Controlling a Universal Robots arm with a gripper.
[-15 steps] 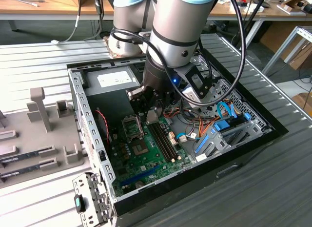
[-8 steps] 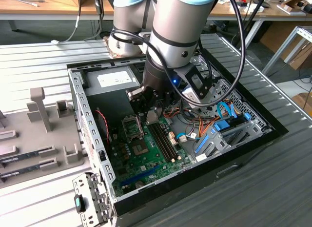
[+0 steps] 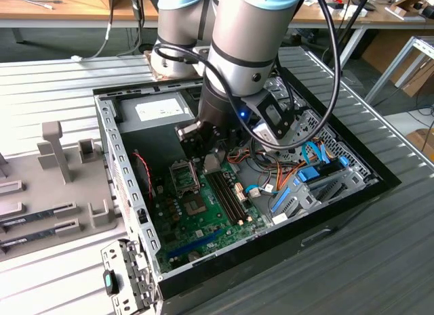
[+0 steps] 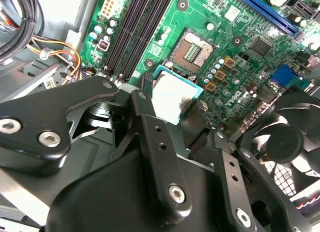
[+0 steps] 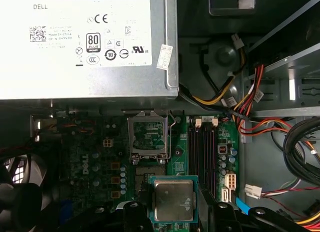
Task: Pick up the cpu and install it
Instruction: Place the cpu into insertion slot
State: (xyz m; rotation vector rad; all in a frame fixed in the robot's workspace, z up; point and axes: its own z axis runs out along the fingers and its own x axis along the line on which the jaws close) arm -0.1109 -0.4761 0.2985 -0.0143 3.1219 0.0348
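Gripper (image 5: 173,217): black, two fingers, closed on the cpu (image 5: 173,201); fingers (image 5: 135,217) bear on two opposite edges, silvery top facing up.
Cpu position: held above the green motherboard (image 5: 95,162), close beside the open socket (image 5: 149,170), not seated in it.
Socket frame (image 5: 147,134): hinged up and open.
Surface: open computer case (image 3: 125,193) lies flat on a grey ribbed metal table (image 3: 380,261).
Room: wooden benches (image 3: 61,7) along the back, with cables trailing off them.
Writing: large white label (image 5: 85,32) on the grey power supply (image 5: 85,82), with rows of print, a code square and round marks; a small white sticker (image 5: 165,56) sits at its corner.
Around: black memory slots (image 5: 205,147) beside the socket; black fan (image 4: 285,142) at the board's edge; yellow, red and black wire bundle (image 5: 240,107); grey fixture plate (image 3: 61,186) with upright posts on the exterior view's left.
In the way: arm (image 3: 244,51) leans over the case, covering part of the board in the exterior view.
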